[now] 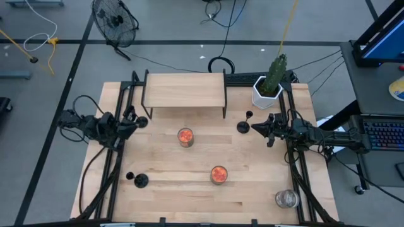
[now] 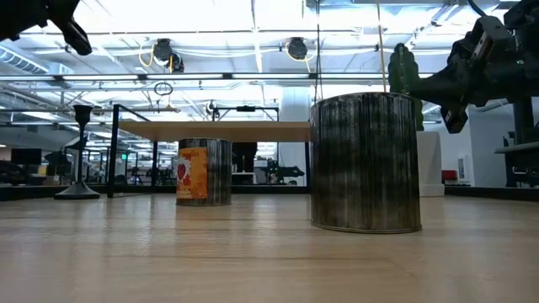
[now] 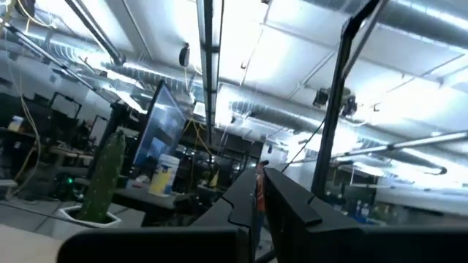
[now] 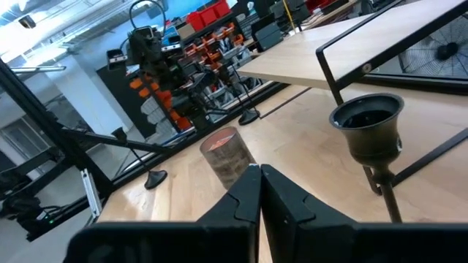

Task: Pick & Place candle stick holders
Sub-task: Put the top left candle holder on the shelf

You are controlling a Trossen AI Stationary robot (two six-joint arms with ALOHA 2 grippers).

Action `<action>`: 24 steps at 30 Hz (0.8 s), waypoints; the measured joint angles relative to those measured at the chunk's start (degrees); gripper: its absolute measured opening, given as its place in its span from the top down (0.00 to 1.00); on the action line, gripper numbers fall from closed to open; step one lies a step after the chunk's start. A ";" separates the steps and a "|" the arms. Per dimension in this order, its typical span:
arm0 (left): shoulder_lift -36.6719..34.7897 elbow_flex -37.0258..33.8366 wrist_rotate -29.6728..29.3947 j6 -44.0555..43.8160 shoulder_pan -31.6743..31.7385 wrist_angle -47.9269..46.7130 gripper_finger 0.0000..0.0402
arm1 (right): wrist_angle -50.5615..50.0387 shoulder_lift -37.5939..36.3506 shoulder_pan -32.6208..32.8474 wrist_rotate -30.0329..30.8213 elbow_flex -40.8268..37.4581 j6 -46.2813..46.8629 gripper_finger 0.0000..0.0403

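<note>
Three black candle stick holders stand upright on their round bases on the wooden table. One (image 1: 243, 126) is just off my right gripper's (image 1: 255, 127) shut fingertips, and its cup (image 4: 368, 128) shows apart from the fingers (image 4: 259, 193). A second (image 1: 142, 122) stands by my left gripper (image 1: 134, 120), at the table's left side. That gripper is shut, tipped upward and holds nothing (image 3: 252, 212). The third (image 1: 140, 181) stands near the front left.
A wooden shelf riser on black legs (image 1: 185, 90) stands at the far middle, with a cactus in a white pot (image 1: 268, 88) at the far right. Two glass jars with orange contents (image 1: 185, 137) (image 1: 218, 174) stand mid-table, and a clear jar (image 1: 286, 198) at the front right.
</note>
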 joint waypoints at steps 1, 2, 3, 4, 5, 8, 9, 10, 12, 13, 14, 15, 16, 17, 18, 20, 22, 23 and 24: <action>0.00 0.00 -0.04 -1.01 0.02 0.02 0.93 | 0.01 0.00 0.00 -0.01 -0.01 0.00 1.00; 0.00 0.00 -0.61 -2.30 0.00 -0.10 0.93 | -0.01 -0.01 0.00 -0.02 0.00 0.00 1.00; 0.00 0.00 -1.83 -3.91 -0.01 -0.30 0.93 | 0.00 -0.01 0.00 -0.02 -0.01 0.00 1.00; 0.00 0.00 -3.36 -4.77 0.00 -0.36 0.93 | 0.01 -0.02 0.00 -0.02 -0.02 0.00 1.00; 0.00 0.09 -4.86 -5.11 0.00 -0.57 0.93 | 0.00 -0.01 0.00 -0.03 -0.01 -0.02 0.99; 0.04 2.24 -9.10 -5.22 0.02 -4.54 0.93 | 0.00 -0.01 0.00 -0.02 0.00 -0.07 1.00; 0.32 3.49 -10.31 -5.61 0.02 -6.91 0.93 | -0.01 0.00 0.00 -0.02 -0.01 -0.09 1.00; 0.84 5.01 -11.34 -6.05 0.02 -9.50 0.93 | -0.01 -0.01 0.00 -0.04 0.00 -0.10 1.00; 2.65 8.71 -13.14 -7.99 0.02 -16.07 0.93 | -0.01 -0.01 0.00 -0.04 -0.02 -0.15 1.00; 3.92 10.65 -14.12 -9.21 0.02 -19.38 0.93 | 0.01 -0.01 0.00 -0.04 0.00 -0.17 0.99; 5.48 12.83 -15.47 -10.78 0.02 -23.05 0.93 | 0.00 -0.01 0.00 -0.04 -0.01 -0.17 0.99; 7.03 15.06 -16.63 -12.30 0.02 -26.77 0.93 | 0.01 0.00 0.00 -0.04 0.00 -0.17 0.99; 8.72 17.22 -17.66 -13.68 0.02 -30.51 0.93 | 0.00 0.00 0.00 -0.04 -0.01 -0.17 0.99; 10.66 19.50 -18.70 -15.08 0.02 -33.98 0.93 | -0.01 0.00 0.00 -0.04 0.00 -0.17 0.99; 12.58 21.79 -19.97 -16.49 0.02 -37.35 0.93 | 0.00 0.00 0.00 -0.05 0.00 -0.17 0.99; 16.23 26.27 -22.20 -19.03 0.02 -43.52 0.93 | 0.00 -0.02 0.00 -0.06 0.00 -0.17 0.99; 19.59 30.76 -23.68 -21.13 0.02 -49.31 0.93 | -0.01 0.00 0.00 -0.07 -0.02 -0.20 0.99; 21.17 32.92 -24.26 -22.44 0.02 -52.30 0.93 | -0.01 0.00 0.00 -0.07 -0.02 -0.18 0.99; 22.58 35.21 -24.71 -23.82 0.02 -55.69 0.93 | 0.01 0.00 0.00 -0.07 -0.02 -0.17 0.99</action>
